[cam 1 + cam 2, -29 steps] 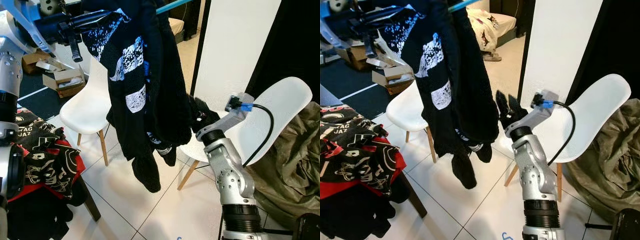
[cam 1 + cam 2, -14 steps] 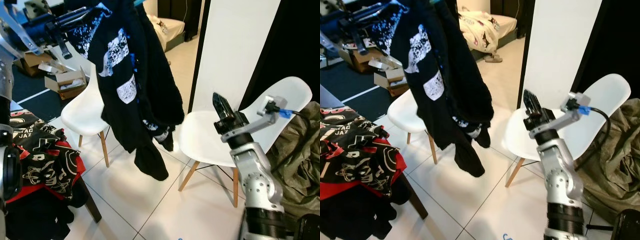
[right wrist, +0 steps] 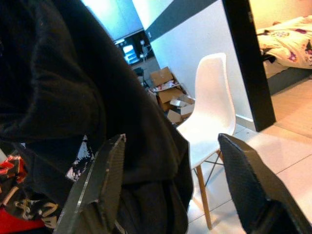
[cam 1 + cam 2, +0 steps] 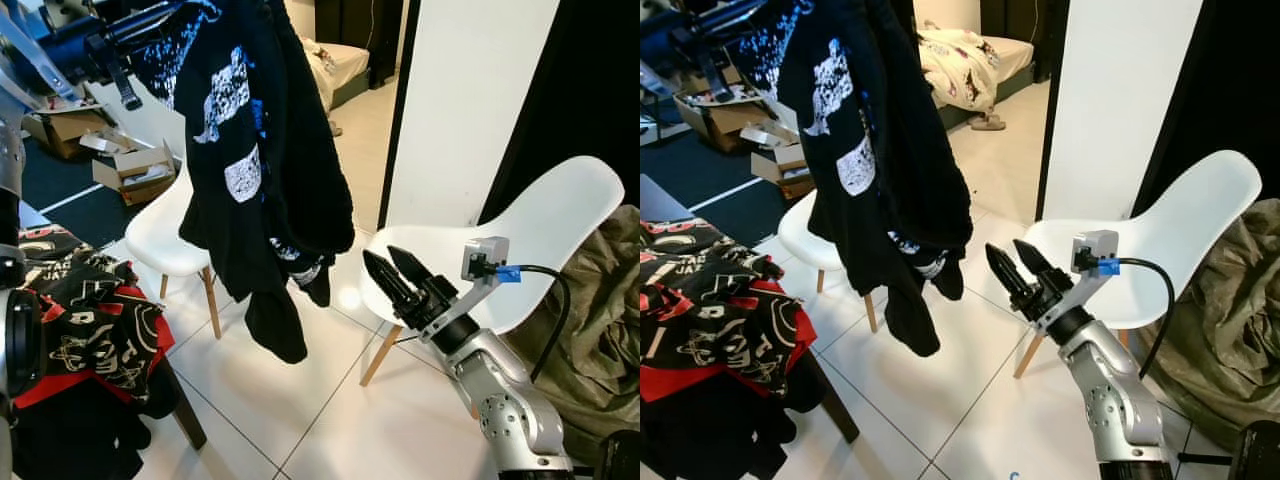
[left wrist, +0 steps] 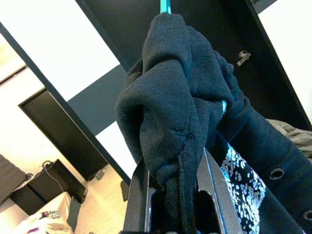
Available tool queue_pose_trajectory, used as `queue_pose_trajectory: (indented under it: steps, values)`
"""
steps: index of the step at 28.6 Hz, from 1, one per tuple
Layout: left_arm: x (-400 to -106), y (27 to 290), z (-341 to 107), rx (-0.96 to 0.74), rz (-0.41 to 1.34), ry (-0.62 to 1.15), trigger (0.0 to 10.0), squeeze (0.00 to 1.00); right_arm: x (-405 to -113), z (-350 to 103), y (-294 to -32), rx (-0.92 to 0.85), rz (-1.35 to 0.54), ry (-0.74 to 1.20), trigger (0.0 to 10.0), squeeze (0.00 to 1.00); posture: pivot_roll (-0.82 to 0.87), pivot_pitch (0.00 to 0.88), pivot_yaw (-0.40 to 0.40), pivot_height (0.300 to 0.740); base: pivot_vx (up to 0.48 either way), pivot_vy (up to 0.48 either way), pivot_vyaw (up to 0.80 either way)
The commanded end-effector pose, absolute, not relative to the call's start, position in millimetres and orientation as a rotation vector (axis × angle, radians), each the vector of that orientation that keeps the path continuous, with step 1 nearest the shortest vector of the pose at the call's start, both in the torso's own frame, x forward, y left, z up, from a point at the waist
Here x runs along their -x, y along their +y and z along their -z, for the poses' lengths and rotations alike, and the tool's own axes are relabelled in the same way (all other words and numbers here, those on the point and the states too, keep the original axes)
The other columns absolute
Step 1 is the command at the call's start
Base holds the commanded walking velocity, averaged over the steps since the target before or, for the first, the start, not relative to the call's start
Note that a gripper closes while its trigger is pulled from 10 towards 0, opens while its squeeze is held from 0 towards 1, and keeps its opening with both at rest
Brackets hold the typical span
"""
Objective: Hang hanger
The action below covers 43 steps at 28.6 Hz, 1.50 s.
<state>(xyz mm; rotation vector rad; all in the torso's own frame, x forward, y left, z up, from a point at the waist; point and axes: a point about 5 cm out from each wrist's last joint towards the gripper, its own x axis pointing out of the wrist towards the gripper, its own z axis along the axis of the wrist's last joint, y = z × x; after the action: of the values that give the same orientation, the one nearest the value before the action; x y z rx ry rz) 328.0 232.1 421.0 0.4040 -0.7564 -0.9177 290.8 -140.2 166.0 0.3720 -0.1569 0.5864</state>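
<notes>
A black hooded garment [image 4: 260, 150] with white print hangs in the air from a teal hanger [image 5: 165, 6]. My left gripper [image 5: 178, 195] is raised at the upper left and shut on the bunched fabric at the garment's top. The garment's hem dangles above the tiled floor. My right gripper [image 4: 380, 254] is open, low and to the garment's right, with its fingertips pointing at the garment's lower edge and a short gap between them. In the right wrist view the garment [image 3: 73, 97] lies close ahead of the spread fingers [image 3: 105, 185].
One white chair [image 4: 165, 240] stands behind the garment and another white chair [image 4: 540, 230] behind my right arm. A table with red and black clothes [image 4: 80, 320] is at the left. Olive fabric [image 4: 610, 300] lies at the right. Cardboard boxes [image 4: 130, 165] sit on the floor behind.
My right arm pulled back from the garment, then dropped lower, and its fingers now point at the garment's lower edge. The garment swung a little to the left.
</notes>
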Motion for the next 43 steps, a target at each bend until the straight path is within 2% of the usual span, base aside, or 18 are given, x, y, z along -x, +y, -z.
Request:
queue_pose_trajectory:
  steps: [1,3,4,8,12,13,17,18,28,32,34,36,38,43]
  values:
    - [-322.4,229.5,-432.6,-0.407,0.92,-0.819,10.0,0.0,-295.5,-172.5,-128.0,-0.358,-0.587,-0.182,10.0,0.0,0.0,0.0,0.056,0.74,0.0,0.0,0.0]
    - [-322.4,229.5,-432.6,-0.407,0.92,-0.819,10.0,0.0,-295.5,-172.5,-128.0,-0.358,-0.587,-0.182,10.0,0.0,0.0,0.0,0.056,0.74,0.0,0.0,0.0]
    - [-322.6,227.2,-432.5,-0.406,0.927,-0.823,10.0,0.0,-301.6,-176.8,-116.0,-0.365,-0.575,-0.191,10.0,0.0,0.0,0.0,0.055,0.74,0.0,0.0,0.0]
    - [-322.6,227.2,-432.5,-0.406,0.927,-0.823,10.0,0.0,-301.6,-176.8,-116.0,-0.365,-0.575,-0.191,10.0,0.0,0.0,0.0,0.055,0.74,0.0,0.0,0.0]
    - [-321.5,220.1,-432.0,-0.399,0.954,-0.838,10.0,0.0,-314.8,-194.6,-104.7,-0.407,-0.543,-0.248,10.0,0.0,0.0,0.0,0.057,0.74,0.0,0.0,0.0]
    - [-320.7,216.5,-431.5,-0.392,0.968,-0.846,10.0,0.0,-319.0,-204.2,-103.7,-0.426,-0.534,-0.287,3.8,0.0,0.0,0.0,0.056,0.74,0.0,0.0,0.0]
    - [-320.0,213.3,-430.9,-0.384,0.982,-0.853,10.0,0.0,-321.9,-212.8,-103.4,-0.444,-0.528,-0.325,3.8,0.0,0.0,0.0,0.056,0.74,0.0,0.0,0.0]
    - [-320.3,212.6,-430.1,-0.379,0.985,-0.853,10.0,0.0,-322.2,-217.8,-101.5,-0.452,-0.538,-0.344,0.0,0.0,0.01,0.0,0.055,0.74,0.0,0.0,0.0]
    - [-321.4,211.6,-426.7,-0.361,0.986,-0.852,10.0,0.0,-321.2,-226.0,-95.5,-0.464,-0.564,-0.378,0.0,0.0,0.01,0.0,0.053,0.74,0.0,0.0,0.0]
    - [-321.4,213.6,-427.8,-0.363,0.972,-0.857,10.0,0.0,-321.0,-226.7,-112.7,-0.523,-0.533,-0.397,0.0,0.0,0.01,0.0,0.057,0.74,0.0,0.0,0.0]
    - [-321.4,213.6,-427.8,-0.363,0.972,-0.857,10.0,0.0,-321.0,-226.7,-112.7,-0.523,-0.533,-0.397,0.0,0.0,0.01,0.0,0.057,0.74,0.0,0.0,0.0]
    - [-320.4,216.6,-430.3,-0.366,0.954,-0.865,10.0,0.0,-316.1,-231.2,-133.6,-0.628,-0.541,-0.443,0.0,0.0,0.0,0.0,0.057,0.74,0.0,0.0,0.0]
    - [-320.4,216.6,-430.3,-0.366,0.954,-0.865,10.0,0.0,-316.1,-231.2,-133.6,-0.628,-0.541,-0.443,0.0,0.0,0.0,0.0,0.057,0.74,0.0,0.0,0.0]
    - [-317.9,222.6,-436.3,-0.369,0.924,-0.879,10.0,0.0,-300.0,-240.2,-166.5,-0.811,-0.598,-0.559,0.0,0.0,0.0,0.0,0.06,0.74,0.0,0.0,0.0]
